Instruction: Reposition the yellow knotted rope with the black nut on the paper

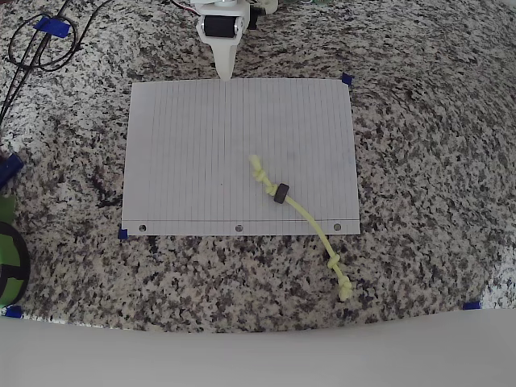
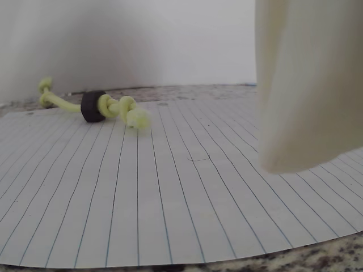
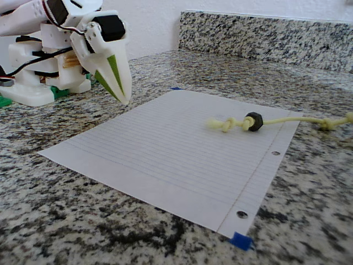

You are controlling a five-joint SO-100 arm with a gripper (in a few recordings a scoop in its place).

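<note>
Granite counter (image 1: 419,121) around paper (image 1: 193,153); rope (image 1: 306,218) half off; hand (image 1: 226,71) seemingly together.

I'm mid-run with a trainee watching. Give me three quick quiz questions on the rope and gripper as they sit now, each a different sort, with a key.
1. True or false: the yellow knotted rope lies wholly on the paper.
2. Multiple choice: in the overhead view, the black nut sits (A) beside the knot that is on the sheet, (B) beside the knot that is off the sheet, (C) loose, away from the rope.
3. Fill in: in the overhead view, the gripper points at the sheet's ____ edge.

Key
1. False: one knotted end lies on the granite counter, past the punched-hole edge.
2. A.
3. Top, the edge opposite the punched holes.
</note>
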